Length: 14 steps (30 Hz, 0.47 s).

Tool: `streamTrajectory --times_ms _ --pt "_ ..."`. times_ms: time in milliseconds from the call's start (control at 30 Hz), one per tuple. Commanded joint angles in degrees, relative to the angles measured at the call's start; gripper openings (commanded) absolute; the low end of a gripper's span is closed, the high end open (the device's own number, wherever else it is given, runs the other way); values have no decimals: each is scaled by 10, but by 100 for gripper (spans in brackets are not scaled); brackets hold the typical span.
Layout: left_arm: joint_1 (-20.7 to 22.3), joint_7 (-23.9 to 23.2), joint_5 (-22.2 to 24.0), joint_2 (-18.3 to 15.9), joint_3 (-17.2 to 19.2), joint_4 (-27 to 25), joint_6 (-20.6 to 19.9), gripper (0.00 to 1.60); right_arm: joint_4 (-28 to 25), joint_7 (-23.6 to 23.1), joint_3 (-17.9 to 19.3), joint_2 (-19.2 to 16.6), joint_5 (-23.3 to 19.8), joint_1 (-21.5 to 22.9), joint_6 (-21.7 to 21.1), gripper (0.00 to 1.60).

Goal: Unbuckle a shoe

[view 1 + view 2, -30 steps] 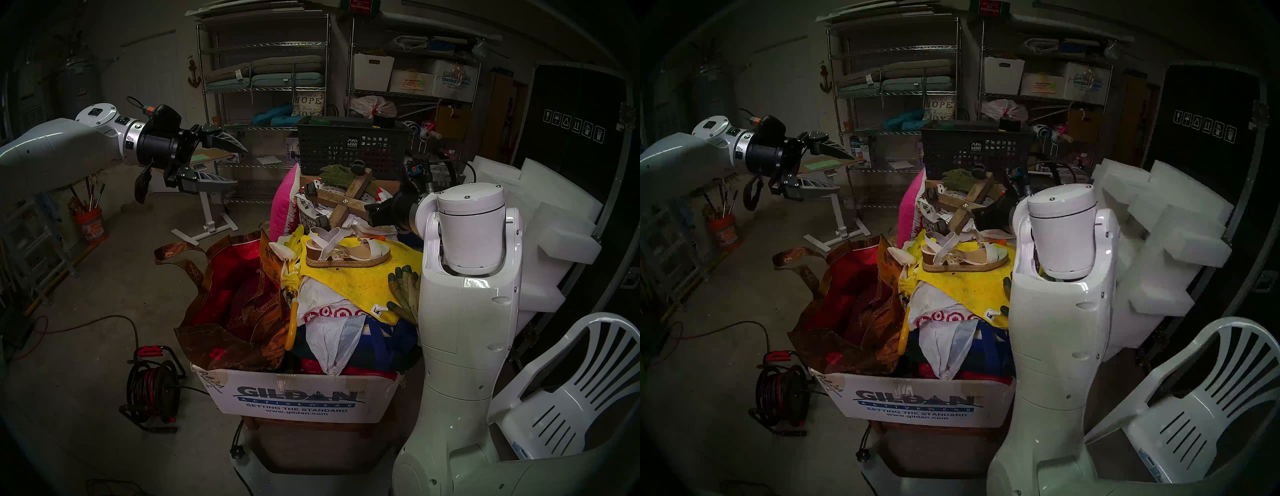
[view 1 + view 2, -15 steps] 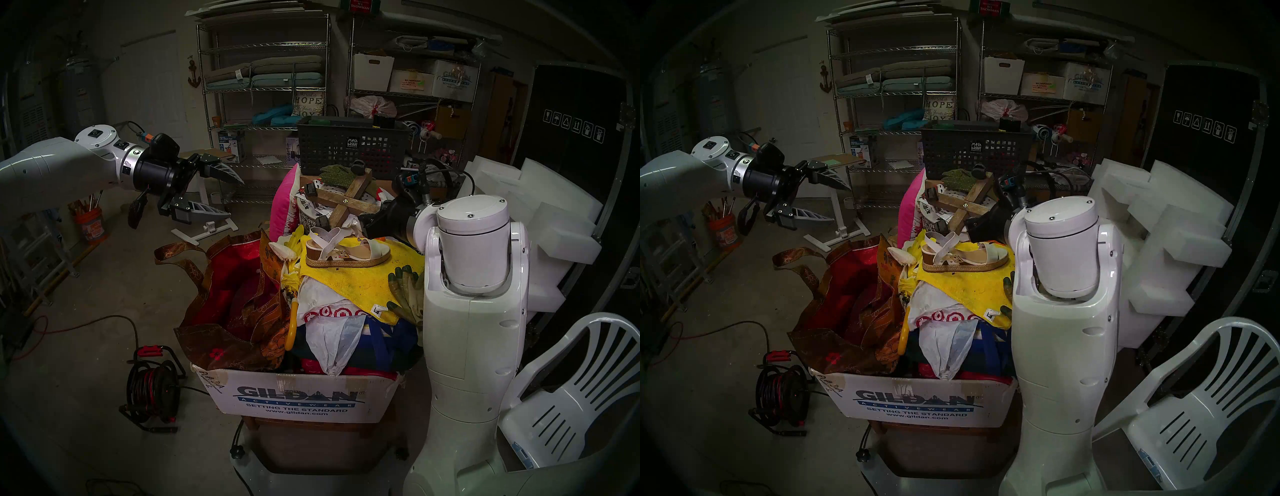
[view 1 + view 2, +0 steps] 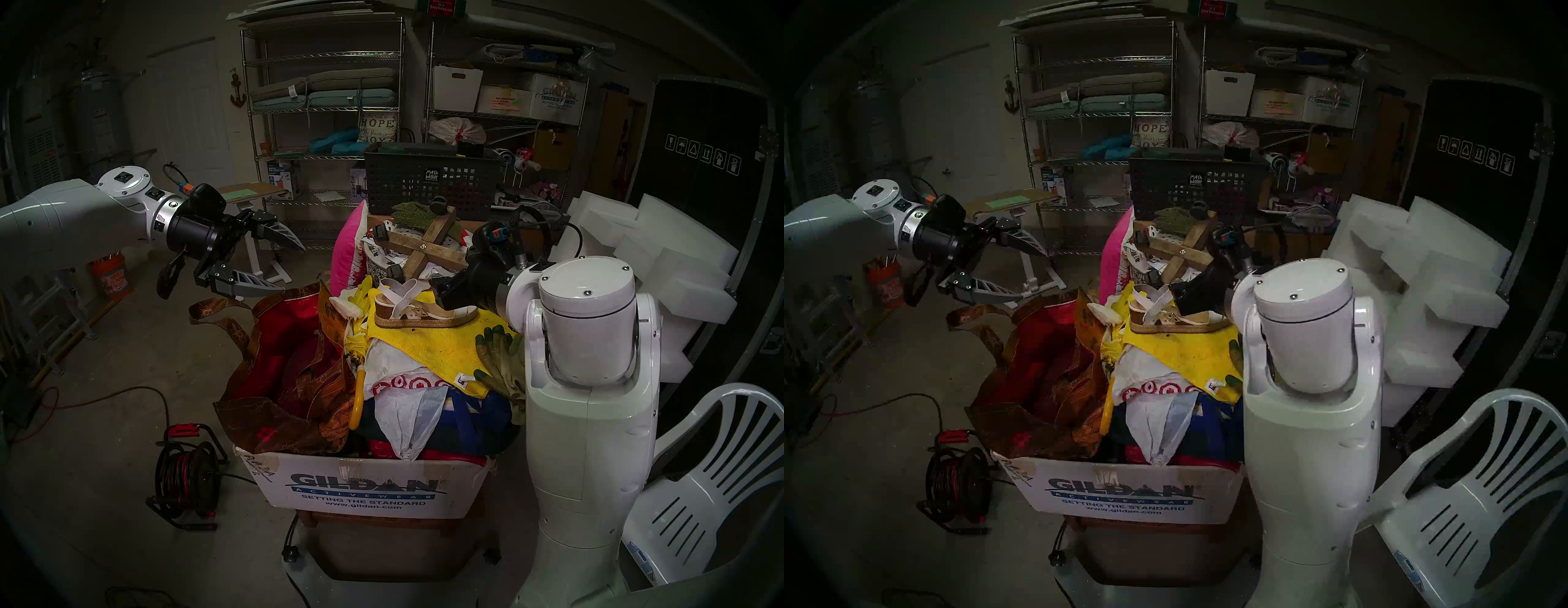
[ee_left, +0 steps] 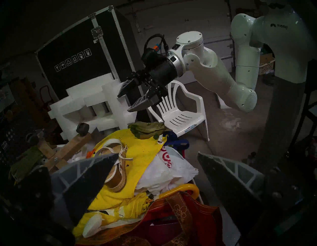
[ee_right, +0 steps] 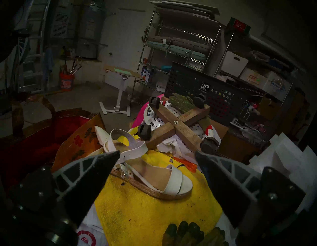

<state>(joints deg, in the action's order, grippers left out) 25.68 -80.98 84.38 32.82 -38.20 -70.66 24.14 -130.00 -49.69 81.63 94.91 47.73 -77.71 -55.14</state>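
Observation:
The shoe (image 3: 413, 312) (image 5: 151, 173), a cream-white strappy sandal with a jute sole, lies on a yellow towel (image 3: 428, 346) on top of a heap. Its small metal buckle (image 4: 126, 148) sits at the ankle strap. My right gripper (image 3: 439, 293) (image 5: 157, 152) hovers open just above the toe end and hides the toe band in the head views. Nothing is between its fingers (image 5: 96, 171). My left gripper (image 3: 292, 269) (image 4: 157, 154) hangs open in the air left of the heap, well apart from the heel.
A wooden cross with castor wheels (image 3: 424, 248) and a black mesh basket (image 3: 428, 180) lie behind the shoe. Green-fingered gloves (image 3: 498, 358) rest on the towel's right. A red bag (image 3: 288, 369), Gildan box (image 3: 365, 488), white chair (image 3: 700, 488) and foam blocks (image 3: 662, 254) surround the heap.
The right gripper came nearer and to the left, from behind the shoe to over its toe end. The left arm sank and moved nearer to the heap. Both stayed open.

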Motion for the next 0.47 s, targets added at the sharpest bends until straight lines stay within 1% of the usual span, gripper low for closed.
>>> streamTrajectory --times_ms 0,433 --pt "18 -8 -3 -11 6 -15 -2 160 -44 -38 -12 -13 -19 -29 1 160" --pt "29 -11 -21 -29 7 -43 -10 160 -92 -35 -22 -28 -46 -83 1 160"
